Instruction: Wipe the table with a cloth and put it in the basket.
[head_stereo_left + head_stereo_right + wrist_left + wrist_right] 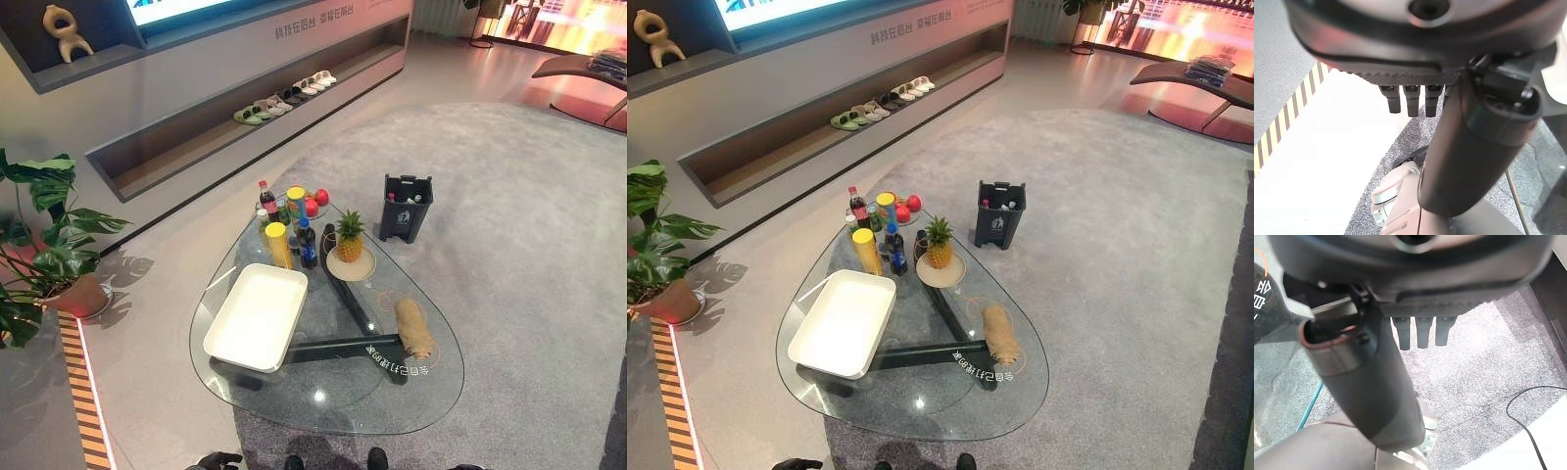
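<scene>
Both hands hung empty with fingers straight, the left hand [1415, 98] and right hand [1420, 330] low off the glass table's [294, 401] near edge. The rolled tan cloth [414, 328] lay on that table, well apart from them, beside the white tray [257, 315]. The dark basket [406, 207] stood on the carpet beyond the table.

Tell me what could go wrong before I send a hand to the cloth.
Both the left hand and the right hand hang open beside the body, holding nothing. The rolled tan cloth lies near the glass table's right edge, so a push could knock it off. Wiping toward the bottles and the pineapple risks toppling them.
</scene>
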{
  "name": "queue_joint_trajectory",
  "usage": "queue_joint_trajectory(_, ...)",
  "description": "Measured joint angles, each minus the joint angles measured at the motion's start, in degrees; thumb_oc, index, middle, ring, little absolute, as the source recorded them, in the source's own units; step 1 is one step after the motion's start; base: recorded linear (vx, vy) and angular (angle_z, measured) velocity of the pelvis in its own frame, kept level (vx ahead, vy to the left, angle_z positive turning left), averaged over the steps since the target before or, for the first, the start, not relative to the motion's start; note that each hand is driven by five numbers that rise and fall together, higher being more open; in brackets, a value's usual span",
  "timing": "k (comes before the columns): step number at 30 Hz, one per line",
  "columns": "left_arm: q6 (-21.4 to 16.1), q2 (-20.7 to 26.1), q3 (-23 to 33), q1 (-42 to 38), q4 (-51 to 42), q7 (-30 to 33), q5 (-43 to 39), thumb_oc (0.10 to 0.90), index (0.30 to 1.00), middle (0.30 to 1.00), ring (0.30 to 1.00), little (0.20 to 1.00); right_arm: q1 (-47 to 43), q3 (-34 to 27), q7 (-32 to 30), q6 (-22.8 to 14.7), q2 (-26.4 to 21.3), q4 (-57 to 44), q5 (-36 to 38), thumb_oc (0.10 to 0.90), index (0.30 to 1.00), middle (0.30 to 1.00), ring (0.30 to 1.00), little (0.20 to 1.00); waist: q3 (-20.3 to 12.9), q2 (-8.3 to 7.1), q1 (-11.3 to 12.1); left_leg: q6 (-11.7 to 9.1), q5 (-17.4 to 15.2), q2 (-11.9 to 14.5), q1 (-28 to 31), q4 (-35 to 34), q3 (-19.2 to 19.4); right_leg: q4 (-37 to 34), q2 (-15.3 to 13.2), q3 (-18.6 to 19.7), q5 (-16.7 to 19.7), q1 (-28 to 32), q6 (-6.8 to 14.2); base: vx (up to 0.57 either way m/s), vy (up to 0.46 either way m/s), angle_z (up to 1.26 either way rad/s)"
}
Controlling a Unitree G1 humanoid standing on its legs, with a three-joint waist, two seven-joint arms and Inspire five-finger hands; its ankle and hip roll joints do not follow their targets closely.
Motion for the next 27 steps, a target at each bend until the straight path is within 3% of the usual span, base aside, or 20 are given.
queue_joint_trajectory(7, -0.2, 0.1, -1.3, -1.7, -1.4, 0.3, -3.1, 0.800, 0.900, 0.900, 0.900, 0.900, -2.8, 1.7, 0.1, 0.4, -1.0, -0.1, 0.0, 0.800, 0.900, 0.900, 0.900, 0.900, 3.0, 1.28, 0.0, -0.3, 0.9, -0.1, -3.7, 0.0, 0.0, 0.0, -0.1, 0.1, 0.7, -3.6, 0.2, -0.04, -0.001, -0.01)
queue_joint_trajectory(12, -0.9, 0.2, -1.3, -3.6, -3.0, 0.6, -5.5, 0.800, 0.900, 0.900, 0.900, 0.900, -5.7, 2.6, 0.0, 1.2, -2.0, -1.4, 0.2, 0.800, 0.900, 0.900, 0.900, 0.900, 7.9, 2.54, -0.1, -0.3, 2.1, -0.4, -8.2, 0.2, -0.2, 0.2, -0.1, 0.2, 2.4, -8.3, 0.0, -0.10, -0.023, -0.02)
queue_joint_trajectory(14, -1.5, 0.7, -1.6, -6.1, -3.7, 1.4, -5.7, 0.800, 0.900, 0.900, 0.900, 0.900, -8.8, 3.3, 0.0, 1.2, -2.5, -1.9, 0.5, 0.800, 0.900, 0.900, 0.900, 0.900, 11.3, 2.84, -0.2, -0.3, 3.2, -0.6, -10.9, 0.2, -0.3, 0.4, 0.1, 0.3, 3.5, -10.7, 0.0, -0.13, -0.036, -0.03)
queue_joint_trajectory(16, -2.1, 1.0, -1.4, -8.8, -3.9, 1.9, -7.3, 0.800, 0.900, 0.900, 0.900, 0.900, -11.5, 3.3, -0.1, 1.2, -2.7, -2.1, 1.4, 0.800, 0.900, 0.900, 0.900, 0.900, 14.7, 2.45, -0.2, -0.3, 3.9, -0.7, -12.9, 0.2, -0.2, 0.4, 0.2, 0.5, 4.3, -12.7, 0.0, -0.08, -0.007, -0.03)
queue_joint_trajectory(21, -2.4, 2.7, -1.4, -13.3, -4.6, 2.5, -9.9, 0.800, 0.900, 0.900, 0.900, 0.900, -14.6, 3.3, -0.3, 1.2, -3.3, -3.8, 3.5, 0.800, 0.900, 0.900, 0.900, 0.900, 19.6, 0.95, -0.7, -0.2, 4.6, -1.0, -16.3, 0.1, 0.3, 0.4, 0.0, 1.6, 5.6, -16.6, 0.2, -0.08, 0.009, -0.09)
queue_joint_trajectory(25, -2.7, 3.0, -2.5, -16.8, -5.1, 2.3, -12.2, 0.800, 0.900, 0.900, 0.900, 0.900, -16.1, 3.7, -0.5, 1.3, -3.7, -4.4, 5.3, 0.800, 0.900, 0.900, 0.900, 0.900, 21.6, 0.01, -1.4, -0.1, 5.2, -1.3, -19.3, 0.2, 0.4, 0.4, -0.2, 1.6, 6.4, -19.7, 0.4, -0.14, 0.014, -0.01)
queue_joint_trajectory(27, -2.7, 3.2, -3.9, -19.8, -5.1, 2.3, -12.9, 0.800, 0.900, 0.900, 0.900, 0.900, -17.9, 4.0, -0.9, 1.6, -4.2, -4.4, 6.5, 0.800, 0.900, 0.900, 0.900, 0.900, 22.8, -0.23, -1.5, -0.1, 4.7, -1.3, -23.2, 3.4, 0.5, 3.3, -0.2, 1.5, 6.5, -23.6, 0.4, -0.11, 0.000, -0.05)
